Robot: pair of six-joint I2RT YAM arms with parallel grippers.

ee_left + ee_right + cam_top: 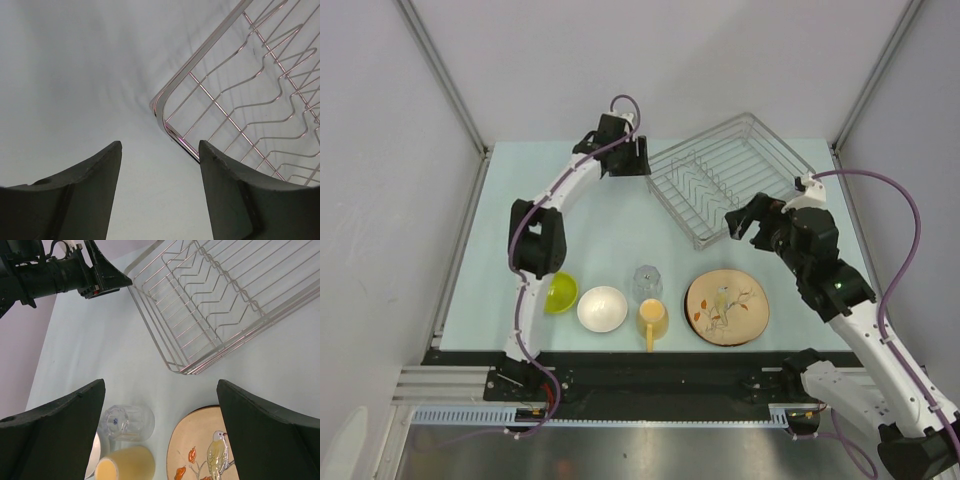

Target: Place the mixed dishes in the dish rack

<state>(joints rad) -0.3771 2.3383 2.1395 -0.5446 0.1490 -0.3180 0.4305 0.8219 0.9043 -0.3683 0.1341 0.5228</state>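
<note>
The silver wire dish rack (674, 205) stands at the back right with nothing in it. The dishes line the near edge: a lime-green bowl (560, 292), a white bowl (602, 308), a clear glass (647, 282), a yellow mug (652, 318), and a tan floral plate (726, 306). My left gripper (642, 165) hovers at the rack's left corner (165, 125), open with only bare table between its fingers (160, 145). My right gripper (745, 228) hangs open above the rack's near corner (150, 320), behind the plate (200, 450).
Grey walls with metal posts close in the table on the left, back and right. The left arm's elbow (535, 240) stands just above the lime-green bowl. A black rail runs along the near edge (650, 370).
</note>
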